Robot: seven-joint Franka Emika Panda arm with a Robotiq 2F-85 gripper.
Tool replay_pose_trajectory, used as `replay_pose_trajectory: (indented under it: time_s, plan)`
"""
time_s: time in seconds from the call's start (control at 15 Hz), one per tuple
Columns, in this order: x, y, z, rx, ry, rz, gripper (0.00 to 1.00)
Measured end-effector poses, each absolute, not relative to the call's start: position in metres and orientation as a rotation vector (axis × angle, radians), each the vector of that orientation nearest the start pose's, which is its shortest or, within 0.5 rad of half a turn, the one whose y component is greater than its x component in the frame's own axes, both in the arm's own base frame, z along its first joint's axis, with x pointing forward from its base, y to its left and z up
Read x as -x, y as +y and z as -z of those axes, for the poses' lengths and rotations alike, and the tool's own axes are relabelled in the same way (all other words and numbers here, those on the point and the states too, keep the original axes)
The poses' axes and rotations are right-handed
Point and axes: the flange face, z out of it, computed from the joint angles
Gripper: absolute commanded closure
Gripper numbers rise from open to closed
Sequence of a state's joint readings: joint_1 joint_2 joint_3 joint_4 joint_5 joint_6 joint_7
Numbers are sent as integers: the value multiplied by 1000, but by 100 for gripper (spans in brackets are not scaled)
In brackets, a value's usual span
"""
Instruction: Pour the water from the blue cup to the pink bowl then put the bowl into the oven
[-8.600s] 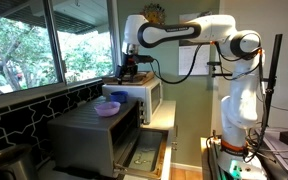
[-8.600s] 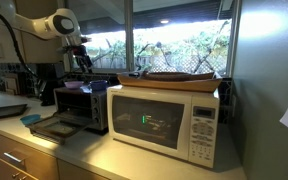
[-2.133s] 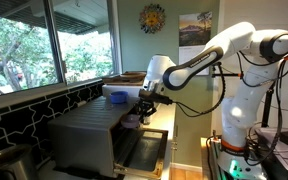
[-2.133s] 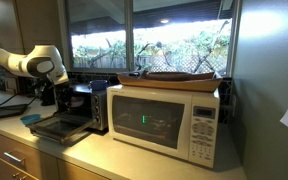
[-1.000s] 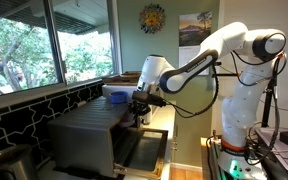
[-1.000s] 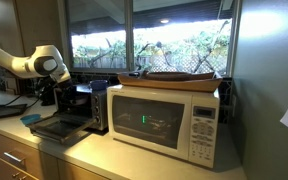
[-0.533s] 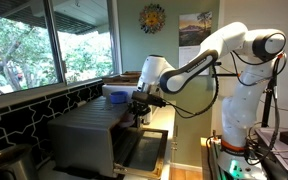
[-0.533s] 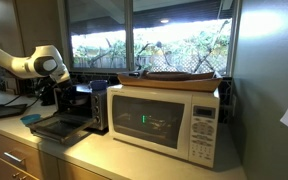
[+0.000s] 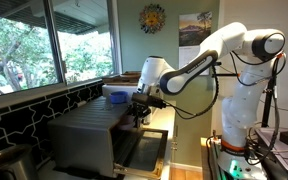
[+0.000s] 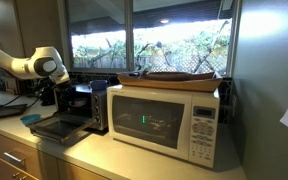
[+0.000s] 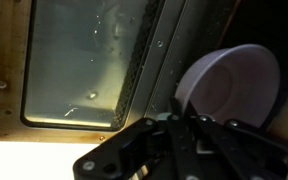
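My black two-finger gripper (image 11: 181, 122) is pinched closed on the rim of the small, pale pink round bowl (image 11: 232, 85). It holds the bowl at the mouth of the large grey metal countertop oven (image 9: 84, 135), above the lowered glass-paned door (image 11: 74, 60). The small blue cup (image 9: 115, 95) stands on the oven's top.

One oven (image 9: 92, 135), apparently one pink bowl (image 11: 232, 88)
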State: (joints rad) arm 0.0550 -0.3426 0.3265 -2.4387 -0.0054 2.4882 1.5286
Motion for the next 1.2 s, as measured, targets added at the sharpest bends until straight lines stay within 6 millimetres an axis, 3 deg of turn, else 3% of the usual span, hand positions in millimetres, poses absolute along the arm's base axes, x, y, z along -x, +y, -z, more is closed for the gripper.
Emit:
replay_pose_trajectory:
  time_s: [0.07, 0.13, 0.2, 0.27, 0.33, 0.53, 1.2]
  plan:
    - [-433, 180, -462, 2415, 1552, 445, 55]
    - [-433, 180, -459, 2418, 1555, 441, 56]
    - [-432, 180, -457, 2422, 1558, 437, 46]
    - [-431, 180, -454, 2426, 1560, 432, 43]
    - [-429, 180, -451, 2432, 1561, 426, 25]
    - [-428, 182, -438, 2457, 1564, 396, 3]
    - [-425, 183, -417, 2380, 1583, 412, 0]
